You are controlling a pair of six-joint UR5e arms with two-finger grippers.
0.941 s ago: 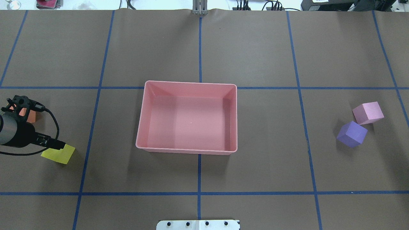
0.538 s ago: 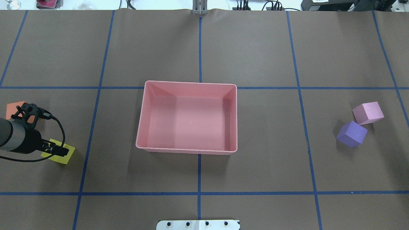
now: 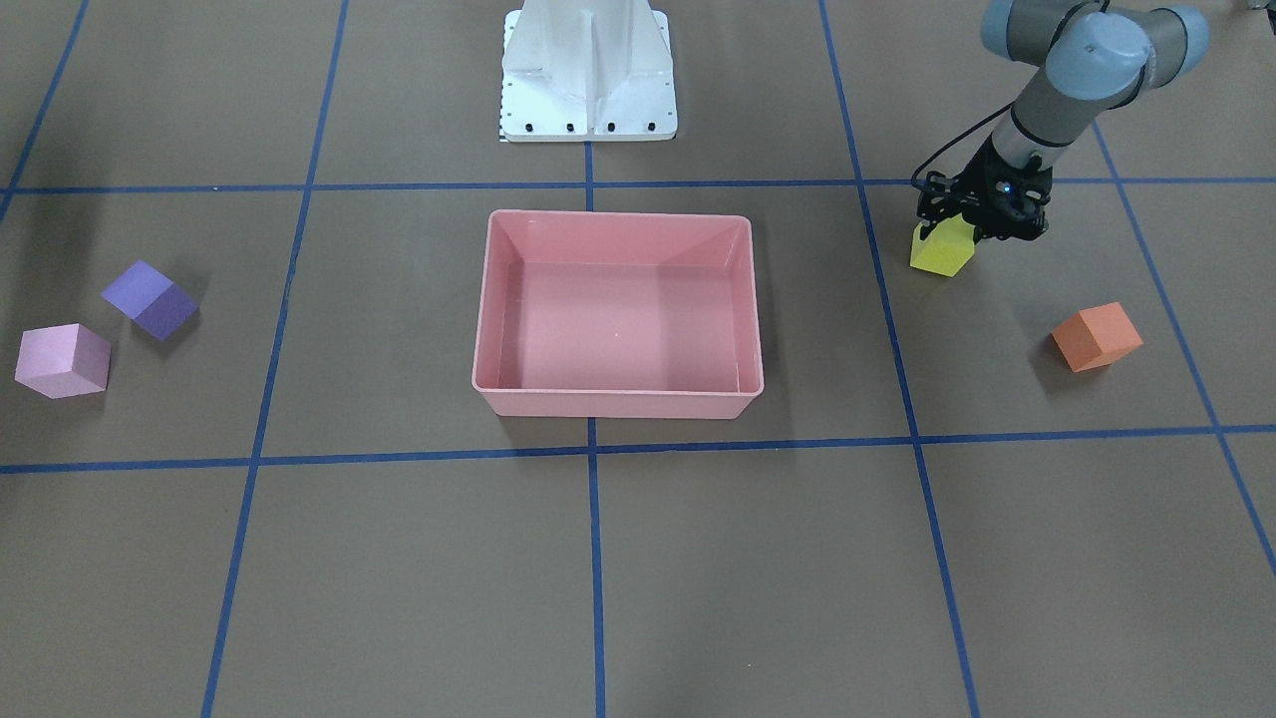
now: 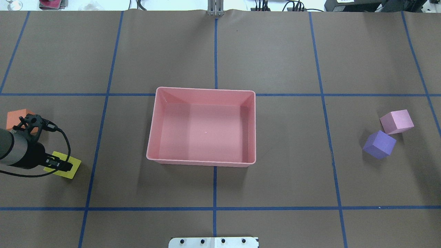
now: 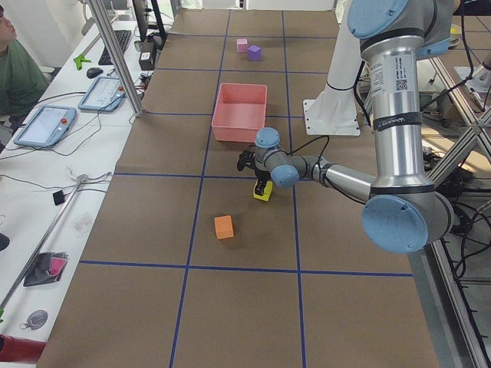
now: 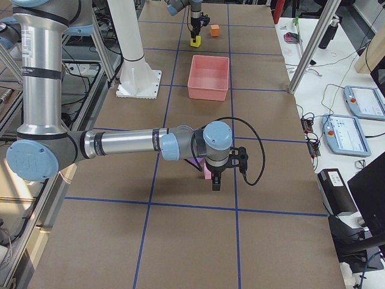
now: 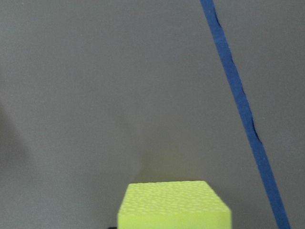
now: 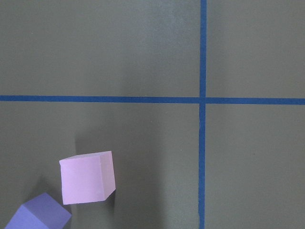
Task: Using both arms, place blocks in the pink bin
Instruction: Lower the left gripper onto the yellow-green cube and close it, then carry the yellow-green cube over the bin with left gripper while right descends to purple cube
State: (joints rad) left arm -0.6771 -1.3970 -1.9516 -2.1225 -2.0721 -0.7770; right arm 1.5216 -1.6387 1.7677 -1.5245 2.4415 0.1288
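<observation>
Foam-like yellow-green block (image 3: 942, 257): likely light, slightly squashy; grip 2 opposite flat faces. Left pincer (image 3: 955, 229) straddles it; cannot tell if closed.

Pink bin (image 4: 154, 131): centre of worktop (image 4: 275, 179), top open, open worktop on every side.
9 o'clock of bin: orange block (image 4: 13, 117) and yellow-green block (image 4: 70, 171), apart; left tool (image 4: 62, 164) and its arm over the latter.
3 o'clock: light pink block (image 4: 398, 121), purple block (image 4: 379, 144), close together; right tool (image 6: 215, 185) above.
</observation>
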